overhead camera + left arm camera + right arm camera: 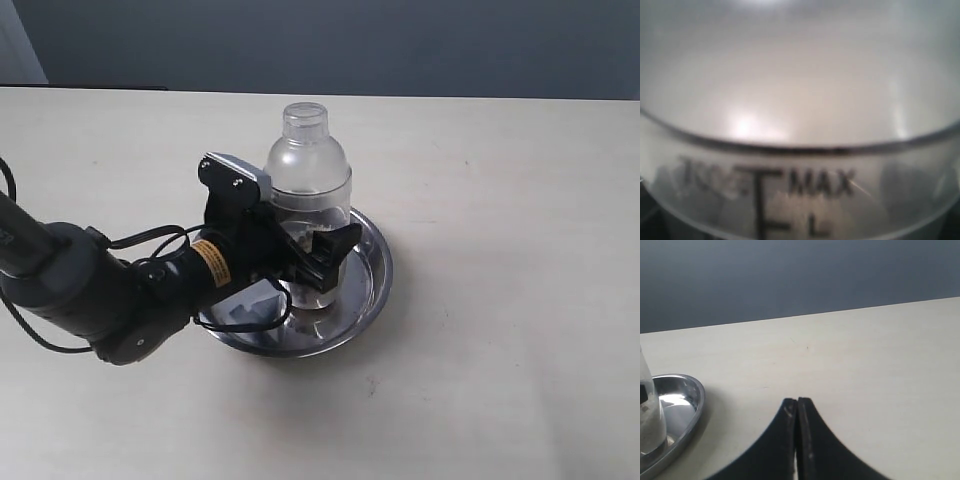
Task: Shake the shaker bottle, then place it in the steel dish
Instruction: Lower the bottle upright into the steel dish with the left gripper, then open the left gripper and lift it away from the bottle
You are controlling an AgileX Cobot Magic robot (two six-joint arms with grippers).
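The clear shaker bottle [308,160] stands upright in the round steel dish [376,268], its frosted dome and small cap uppermost. My left gripper [322,262] reaches in from the left and is shut on the bottle's lower body. One black finger [336,250] crosses the bottle's near side; the other is hidden behind it. In the left wrist view the shaker bottle [800,100] fills the frame, with printed "MAX" marks showing. My right gripper [797,402] is shut on nothing, over bare table beside the steel dish [690,392]. An edge of the bottle [649,412] shows there.
The pale table [500,200] spreads around the dish on every side. A dark wall [350,40] runs behind its far edge. The left arm's black body and cables [90,290] lie at the dish's left.
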